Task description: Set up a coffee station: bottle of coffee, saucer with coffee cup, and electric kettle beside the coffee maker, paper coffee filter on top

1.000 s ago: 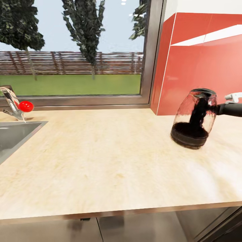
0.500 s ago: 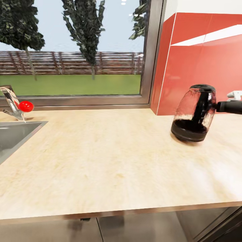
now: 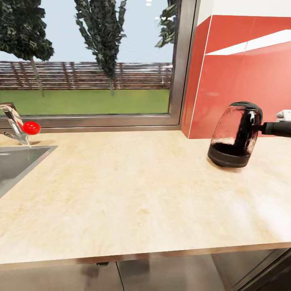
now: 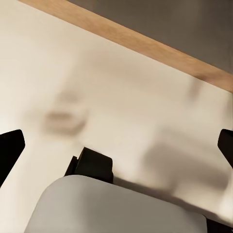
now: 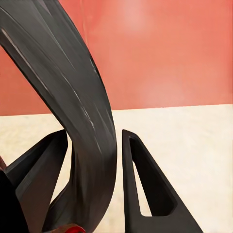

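- My right fingers (image 5: 92, 179) pinch the curved black handle (image 5: 73, 97) of the electric kettle (image 3: 235, 135) from both sides; a loose pinch could let it swing.
- The kettle sits at the right of the head view, base on or just above the tabletop (image 3: 133, 190); I cannot tell which, so letting go could tip it.
- My left fingers (image 4: 116, 145) hang spread wide and empty over pale tabletop.
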{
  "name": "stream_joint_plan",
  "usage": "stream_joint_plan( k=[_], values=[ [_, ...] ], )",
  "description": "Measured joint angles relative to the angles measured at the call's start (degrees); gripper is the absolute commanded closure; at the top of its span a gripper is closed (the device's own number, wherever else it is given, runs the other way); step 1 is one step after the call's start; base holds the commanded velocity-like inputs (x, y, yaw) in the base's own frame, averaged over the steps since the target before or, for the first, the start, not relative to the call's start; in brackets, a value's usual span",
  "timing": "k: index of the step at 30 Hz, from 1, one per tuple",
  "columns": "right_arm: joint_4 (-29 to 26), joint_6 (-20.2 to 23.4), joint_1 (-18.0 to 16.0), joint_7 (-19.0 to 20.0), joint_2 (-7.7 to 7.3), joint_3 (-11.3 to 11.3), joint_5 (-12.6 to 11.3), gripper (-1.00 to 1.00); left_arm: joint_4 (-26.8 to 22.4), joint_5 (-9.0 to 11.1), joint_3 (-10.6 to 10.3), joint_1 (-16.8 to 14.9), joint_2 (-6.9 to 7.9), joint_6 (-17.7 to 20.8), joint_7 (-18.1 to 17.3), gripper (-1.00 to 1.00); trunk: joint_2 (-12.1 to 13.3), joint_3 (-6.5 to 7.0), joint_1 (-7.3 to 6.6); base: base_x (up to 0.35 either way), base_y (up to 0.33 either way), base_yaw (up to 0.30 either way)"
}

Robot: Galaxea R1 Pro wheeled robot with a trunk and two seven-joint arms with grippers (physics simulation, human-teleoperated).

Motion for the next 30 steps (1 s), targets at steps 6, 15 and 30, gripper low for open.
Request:
stream_joint_plan(
  k=[6, 15, 30],
  values=[
    [0.0, 0.0, 0.0, -0.1, 0.19, 0.0, 0.0, 1.00, 0.0, 0.0, 0.0, 0.0, 0.00, 0.0, 0.0, -1.00, 0.0, 0.00, 0.00, 0.000, 0.000, 0.000],
    [-0.1, 0.2, 0.0, 0.0, 0.27, 0.0, -0.1, 1.00, 0.0, 0.0, 0.0, 0.0, 0.00, 0.0, 0.0, -1.00, 0.0, 0.00, 0.00, 0.000, 0.000, 0.000],
    [-0.1, 0.1, 0.0, 0.1, 0.27, 0.0, -2.1, 1.00, -0.1, 0.0, 0.0, 0.0, 0.00, 0.0, 0.0, -1.00, 5.2, 2.33, -2.85, 0.000, 0.000, 0.000]
  ],
)
